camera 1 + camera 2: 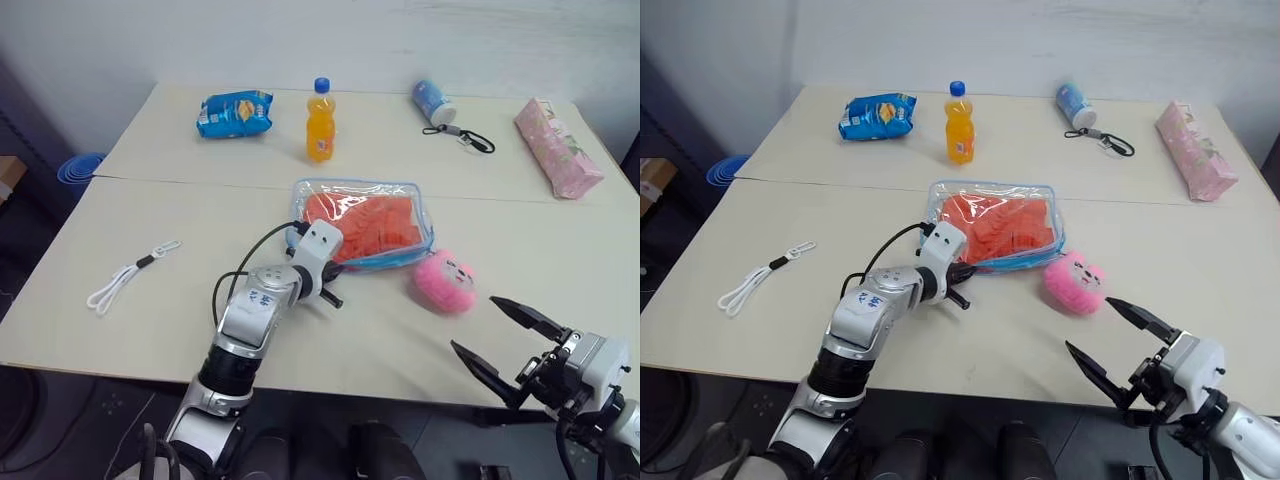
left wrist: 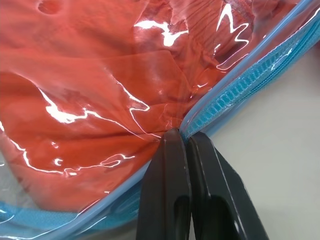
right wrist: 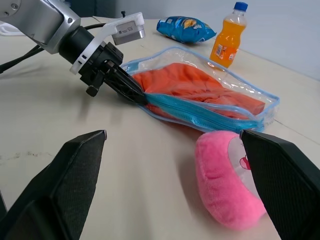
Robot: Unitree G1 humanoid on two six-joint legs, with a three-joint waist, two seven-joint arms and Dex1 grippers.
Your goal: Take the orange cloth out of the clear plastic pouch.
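A: Where's your clear plastic pouch?
B: Mid-surface, orange cloth inside, just behind the pink plush.
A: Pincers?
B: Left pincer clenched on the pouch's blue zipper edge, clearest from your wrist; right pincer released, near the plush.

Left gripper meets the clear plastic pouch holding the orange cloth

The clear plastic pouch lies flat mid-table, the orange cloth folded inside.
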